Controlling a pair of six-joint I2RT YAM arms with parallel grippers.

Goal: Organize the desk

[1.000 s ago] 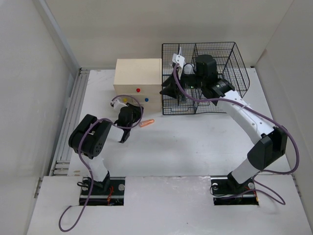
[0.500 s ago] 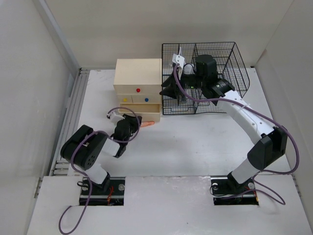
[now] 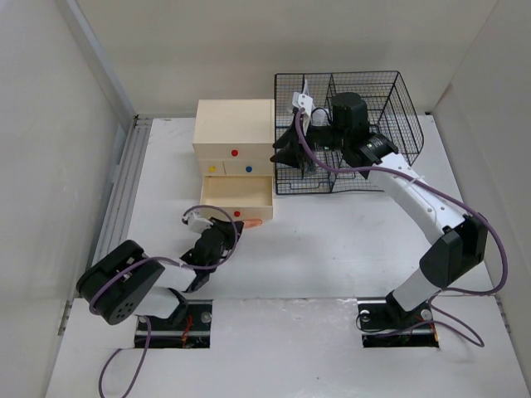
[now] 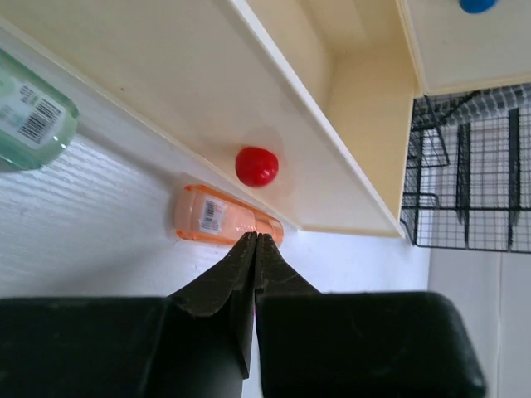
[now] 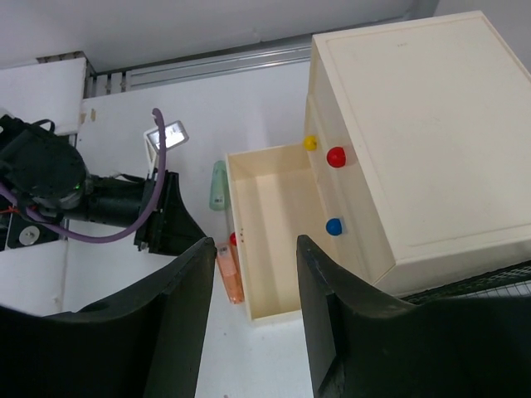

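Note:
The white desk (image 3: 332, 240) carries a beige drawer box (image 3: 234, 133) whose bottom drawer (image 3: 236, 197) stands pulled out. My left gripper (image 3: 225, 234) is shut and empty, just in front of that drawer. In the left wrist view its tips (image 4: 255, 240) sit at the near edge of an orange tube (image 4: 217, 219) lying against the drawer front, below the red knob (image 4: 256, 166). My right gripper (image 3: 286, 149) is open and empty, high up by the wire basket's left edge. Its view looks down into the open drawer (image 5: 270, 232).
A black wire basket (image 3: 390, 108) stands right of the box. A pale green tube (image 4: 29, 112) lies left of the drawer, also in the right wrist view (image 5: 218, 184). The orange tube (image 3: 251, 222) lies by the drawer's front right corner. Walls close in left and back.
My left gripper has drawn back toward the near edge and the bottom drawer has slid out with it, from closed to open. The right arm has not moved.

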